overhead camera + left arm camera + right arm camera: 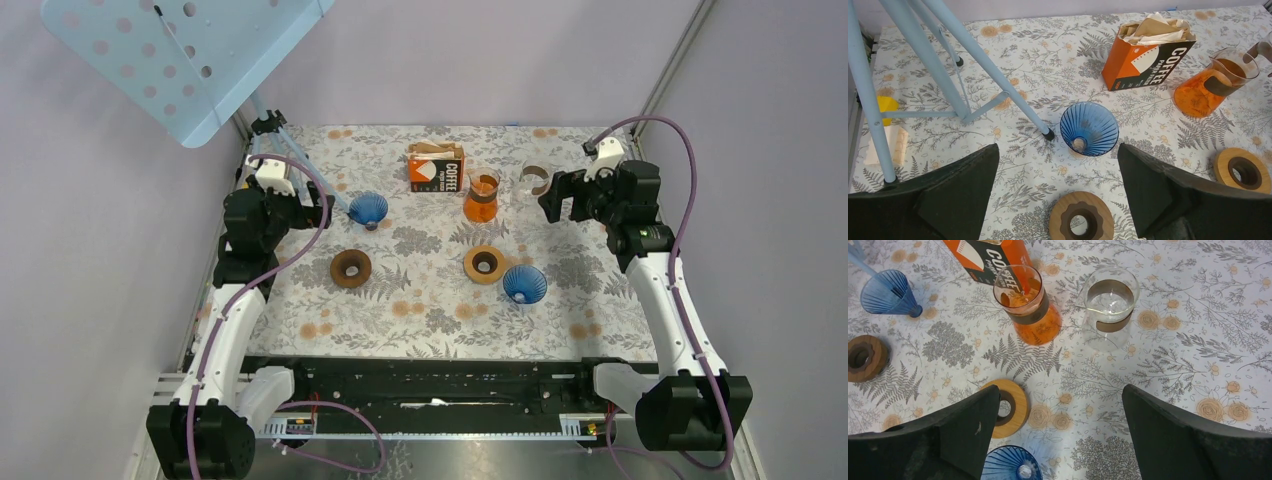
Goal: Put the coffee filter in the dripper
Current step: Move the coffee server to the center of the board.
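Observation:
An orange coffee filter box (436,166) with paper filters (1155,29) sticking out stands at the back middle. One blue dripper (368,209) lies left of it, also in the left wrist view (1089,128). A second blue dripper (524,284) sits front right, at the right wrist view's bottom (1010,464). My left gripper (318,205) is open and empty, raised just left of the first dripper. My right gripper (560,196) is open and empty, raised at the back right.
An orange carafe (481,196) and a clear glass carafe (534,181) stand right of the box. Two wooden rings (351,268) (485,264) lie mid-table. A light-blue stand's legs (973,55) come down beside the left dripper. A yellow thing (886,106) sits at the left edge.

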Controlling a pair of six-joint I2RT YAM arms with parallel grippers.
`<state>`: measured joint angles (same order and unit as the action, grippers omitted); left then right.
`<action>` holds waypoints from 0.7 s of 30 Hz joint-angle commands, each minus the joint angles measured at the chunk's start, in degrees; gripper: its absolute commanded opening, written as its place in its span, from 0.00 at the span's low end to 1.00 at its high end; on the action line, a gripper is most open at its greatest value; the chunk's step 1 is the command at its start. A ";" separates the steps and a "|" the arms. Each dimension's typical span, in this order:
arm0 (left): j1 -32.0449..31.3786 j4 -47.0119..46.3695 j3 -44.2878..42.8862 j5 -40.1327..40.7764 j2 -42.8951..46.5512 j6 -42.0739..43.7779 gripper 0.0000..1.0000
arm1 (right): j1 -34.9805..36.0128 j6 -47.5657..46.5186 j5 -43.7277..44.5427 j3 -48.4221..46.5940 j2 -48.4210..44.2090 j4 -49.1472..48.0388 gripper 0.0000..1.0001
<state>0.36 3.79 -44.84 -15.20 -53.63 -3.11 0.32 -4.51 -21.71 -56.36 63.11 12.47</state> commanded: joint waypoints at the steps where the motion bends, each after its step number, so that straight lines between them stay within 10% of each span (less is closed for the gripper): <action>1: 0.48 -1.31 -0.98 -1.82 -0.21 0.14 0.99 | 0.04 -2.75 -2.54 -0.94 -1.11 1.60 0.98; 14: 1.14 5.84 -5.89 -5.66 -3.67 7.16 0.99 | 0.03 -13.31 -6.05 -6.13 0.43 13.40 0.98; 21: 1.29 9.64 -7.20 -11.58 -4.84 10.10 0.99 | 8.01 -19.30 6.70 -8.61 1.30 17.81 0.98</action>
<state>1.19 11.99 -49.08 -21.39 -57.91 3.68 3.20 -18.94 -22.68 -61.95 63.61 27.16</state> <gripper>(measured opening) 0.989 0.986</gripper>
